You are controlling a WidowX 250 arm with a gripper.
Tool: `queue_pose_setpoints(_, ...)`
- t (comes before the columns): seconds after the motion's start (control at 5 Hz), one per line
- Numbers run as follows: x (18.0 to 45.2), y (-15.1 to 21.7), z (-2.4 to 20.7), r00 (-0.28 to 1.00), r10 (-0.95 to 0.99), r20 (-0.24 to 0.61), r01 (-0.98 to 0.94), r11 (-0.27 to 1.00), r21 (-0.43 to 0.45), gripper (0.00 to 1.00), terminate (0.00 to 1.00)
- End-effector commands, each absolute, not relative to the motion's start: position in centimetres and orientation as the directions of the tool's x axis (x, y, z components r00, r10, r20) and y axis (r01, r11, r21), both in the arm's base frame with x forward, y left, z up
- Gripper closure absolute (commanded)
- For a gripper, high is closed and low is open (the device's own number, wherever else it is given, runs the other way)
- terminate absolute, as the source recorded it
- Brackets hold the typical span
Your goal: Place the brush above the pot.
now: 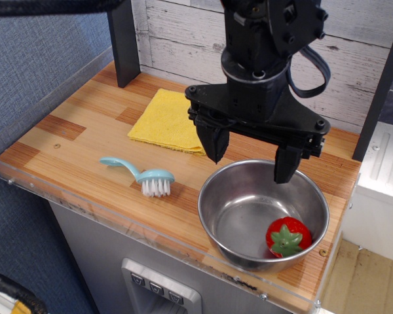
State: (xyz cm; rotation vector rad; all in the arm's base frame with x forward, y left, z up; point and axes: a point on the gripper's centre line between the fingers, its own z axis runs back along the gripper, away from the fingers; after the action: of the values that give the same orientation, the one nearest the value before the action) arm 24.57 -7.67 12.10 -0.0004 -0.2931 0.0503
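Note:
The light-blue brush (144, 175) lies on the wooden table left of the pot, white bristles down at its right end, handle curving to the left. The shiny steel pot (216, 196) sits at the front right and holds a red toy strawberry (288, 237). My black gripper (251, 157) hangs above the pot's far rim, fingers spread wide and empty. It is to the right of the brush and apart from it.
A yellow folded cloth (167, 121) lies behind the brush. The wooden table (72, 137) has a clear plastic lip along its front and left edges. A dark post (124, 42) stands at the back left, a white plank wall behind.

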Motion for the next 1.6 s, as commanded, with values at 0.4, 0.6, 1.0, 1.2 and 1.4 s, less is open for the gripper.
queue_pose_setpoints(0.4,23.5,-2.0,13.4,0.902,0.312,0.298,-0.294,0.950,-0.106,0.00,0.00)
queue_pose_setpoints(0.6,23.6,1.2,15.5,0.862,0.380,0.336,-0.366,0.925,-0.106,0.00,0.00)
queue_pose_setpoints(1.0,25.3,7.9,11.2,0.859,0.467,0.209,-0.472,0.881,-0.030,0.00,0.00)
queue_pose_setpoints(1.2,26.0,9.3,7.8,0.836,0.520,0.173,-0.526,0.850,-0.009,0.00,0.00)
queue_pose_setpoints(1.4,26.7,8.7,5.5,0.836,0.523,0.166,-0.534,0.845,0.027,0.00,0.00)
